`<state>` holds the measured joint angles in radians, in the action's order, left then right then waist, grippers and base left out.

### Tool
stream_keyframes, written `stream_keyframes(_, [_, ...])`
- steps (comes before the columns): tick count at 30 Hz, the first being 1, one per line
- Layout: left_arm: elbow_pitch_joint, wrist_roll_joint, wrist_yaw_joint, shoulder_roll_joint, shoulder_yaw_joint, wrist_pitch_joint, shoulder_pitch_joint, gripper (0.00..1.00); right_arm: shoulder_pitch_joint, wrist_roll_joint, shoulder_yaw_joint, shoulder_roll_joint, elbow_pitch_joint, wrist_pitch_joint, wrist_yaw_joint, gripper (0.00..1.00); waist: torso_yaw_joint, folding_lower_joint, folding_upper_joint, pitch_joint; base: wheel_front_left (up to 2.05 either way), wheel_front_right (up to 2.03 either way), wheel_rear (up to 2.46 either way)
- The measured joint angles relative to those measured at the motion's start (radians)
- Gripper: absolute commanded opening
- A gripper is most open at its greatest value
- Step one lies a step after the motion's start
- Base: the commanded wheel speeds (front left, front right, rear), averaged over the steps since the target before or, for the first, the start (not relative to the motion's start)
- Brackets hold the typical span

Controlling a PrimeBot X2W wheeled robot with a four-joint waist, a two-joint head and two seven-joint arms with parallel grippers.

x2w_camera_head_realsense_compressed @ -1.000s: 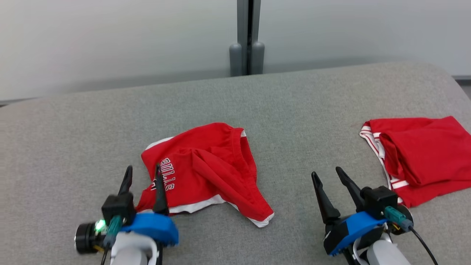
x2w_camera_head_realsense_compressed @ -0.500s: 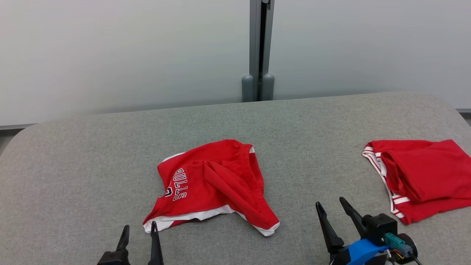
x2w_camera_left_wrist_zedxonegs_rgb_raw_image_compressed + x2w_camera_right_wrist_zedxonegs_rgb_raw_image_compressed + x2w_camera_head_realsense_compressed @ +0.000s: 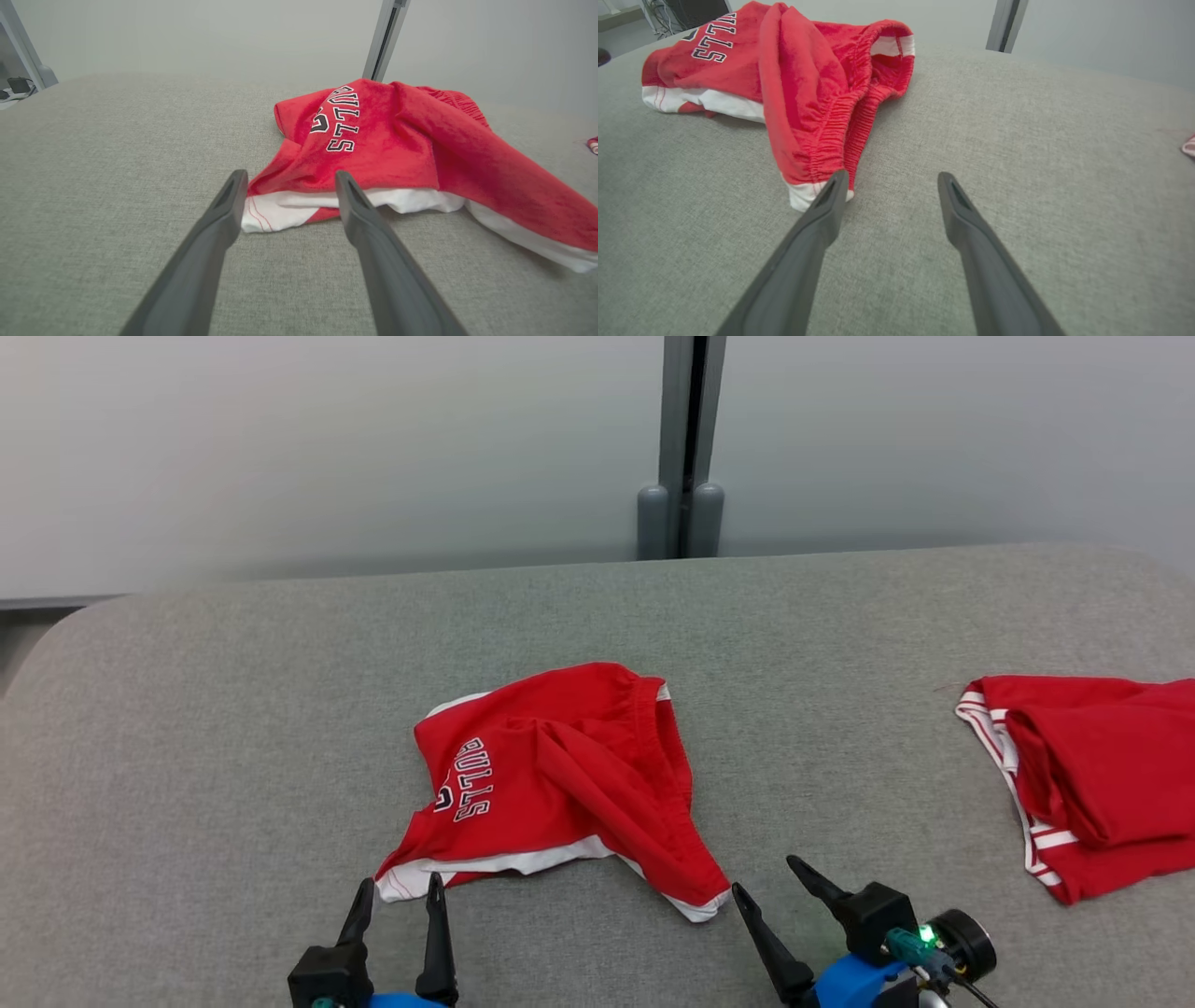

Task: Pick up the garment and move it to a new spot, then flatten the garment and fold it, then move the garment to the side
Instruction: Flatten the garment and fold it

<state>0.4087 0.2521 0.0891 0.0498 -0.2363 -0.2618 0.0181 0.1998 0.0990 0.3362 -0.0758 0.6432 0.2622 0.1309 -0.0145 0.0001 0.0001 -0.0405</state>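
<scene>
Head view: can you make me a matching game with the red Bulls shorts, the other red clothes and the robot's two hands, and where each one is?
Things:
1. Bulls shorts
2. other red garment
3. left hand
4. right hand

Places:
A. at the far right edge
B. open, by the shorts' lower left corner
C. in the middle, crumpled
D. open, by the shorts' lower right tip

Pairs: 1-C, 2-A, 3-B, 4-D
</scene>
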Motion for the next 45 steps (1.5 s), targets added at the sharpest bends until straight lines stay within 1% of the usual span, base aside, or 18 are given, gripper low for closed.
stream_keyframes(2, [0.002,0.006,0.003,0.001,-0.008,0.0,-0.015,1.0,0.035,-0.001,0.045,-0.023,0.026,0.0,0.0,1.0,0.016,0.0,0.0,-0.015,0.0,0.0,0.0])
stream_keyframes(8, [0.006,0.023,0.012,0.001,-0.027,0.0,-0.022,1.0,0.09,0.033,0.162,-0.063,0.082,0.0,0.0,1.0,0.06,0.0,0.0,-0.054,0.0,0.0,0.0])
stream_keyframes(12, [0.006,0.029,0.012,0.001,-0.031,0.0,-0.026,1.0,0.105,0.075,0.233,-0.083,0.08,0.0,0.0,1.0,0.073,0.0001,0.0,-0.068,0.0,0.0,0.0])
stream_keyframes(17, [0.001,0.03,0.007,0.001,-0.048,0.0,-0.04,1.0,0.105,0.12,0.309,-0.121,0.05,0.0,0.0,1.0,0.073,0.0,0.0,-0.075,0.0,0.0,0.0])
stream_keyframes(21, [-0.003,0.039,0.008,0.001,-0.064,0.0,-0.044,1.0,0.105,0.125,0.339,-0.153,0.016,0.0,0.0,1.0,0.069,0.0,0.0,-0.079,0.0,0.0,0.0])
stream_keyframes(27, [-0.002,0.048,0.011,0.001,-0.07,0.0,-0.048,1.0,0.114,0.111,0.351,-0.186,-0.028,0.0,0.0,1.0,0.069,0.0,0.0,-0.087,0.0,0.0,0.0])
stream_keyframes(37, [0.005,0.058,0.012,0.001,-0.073,0.0,-0.051,1.0,0.143,0.124,0.453,-0.212,-0.031,0.0,0.0,1.0,0.085,0.0,0.0,-0.093,0.0,0.0,0.0])
stream_keyframes(45, [0.011,0.061,0.011,0.001,-0.074,0.0,-0.053,1.0,0.189,0.152,0.552,-0.253,-0.033,0.0,0.0,1.0,0.084,0.0,0.0,-0.101,0.0,0.0,0.0])
